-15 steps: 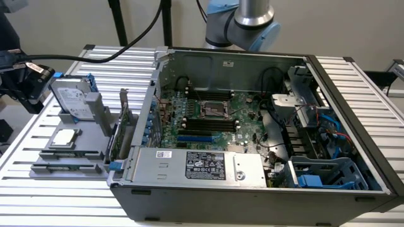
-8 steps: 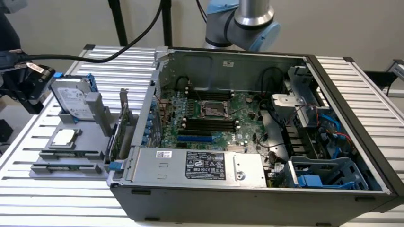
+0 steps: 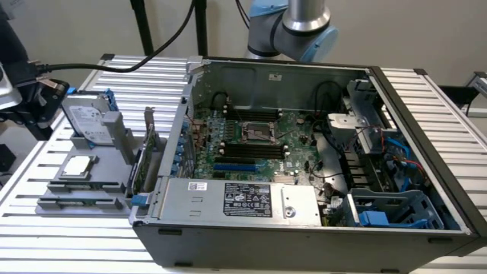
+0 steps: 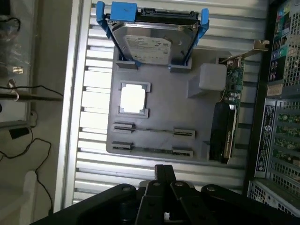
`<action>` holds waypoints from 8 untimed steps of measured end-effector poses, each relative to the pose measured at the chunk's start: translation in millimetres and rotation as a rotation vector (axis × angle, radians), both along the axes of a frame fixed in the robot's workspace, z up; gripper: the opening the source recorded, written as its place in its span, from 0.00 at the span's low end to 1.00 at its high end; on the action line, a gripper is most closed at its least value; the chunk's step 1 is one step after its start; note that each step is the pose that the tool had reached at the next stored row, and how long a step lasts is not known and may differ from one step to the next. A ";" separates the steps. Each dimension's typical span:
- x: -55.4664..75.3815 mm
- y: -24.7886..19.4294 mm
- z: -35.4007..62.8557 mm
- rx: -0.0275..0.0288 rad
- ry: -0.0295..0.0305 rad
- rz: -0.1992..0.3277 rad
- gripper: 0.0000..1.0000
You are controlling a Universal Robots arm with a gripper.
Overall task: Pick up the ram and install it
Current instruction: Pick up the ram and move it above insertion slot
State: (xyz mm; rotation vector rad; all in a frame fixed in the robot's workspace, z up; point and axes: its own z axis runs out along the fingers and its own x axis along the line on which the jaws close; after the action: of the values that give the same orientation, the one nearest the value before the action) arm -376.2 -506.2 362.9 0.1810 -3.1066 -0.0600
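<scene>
The claw point(image 4: 165, 174) points down over the slatted table point(image 4: 93, 164), fingers clenched together on nothing, just off the gray tray point(image 4: 159, 110). Along that tray edge the nearer ram stick point(image 4: 152, 150) stands on its thin edge between two clips. The second ram stick point(image 4: 154, 130) sits just beyond it and parallel, and both are uncovered. Their long axes run along the tray edge, one end toward the computer case point(image 3: 304, 251). Farther in lie a processor chip point(image 4: 133, 97), then a hard drive point(image 4: 150, 44) in a blue frame. A green card point(image 4: 233, 79) stands on the tray, along its side toward the case. The arm point(image 3: 300, 25) rises behind the case.
</scene>
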 end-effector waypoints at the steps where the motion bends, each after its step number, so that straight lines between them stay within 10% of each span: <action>1: 0.0 0.0 -0.8 0.0000 0.0000 0.018 0.11; 8: 0.0 0.0 -7.1 0.0001 -0.0001 0.145 0.11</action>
State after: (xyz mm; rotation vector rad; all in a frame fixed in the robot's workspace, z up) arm -376.2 -506.2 355.7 0.4053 -3.0828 -0.0566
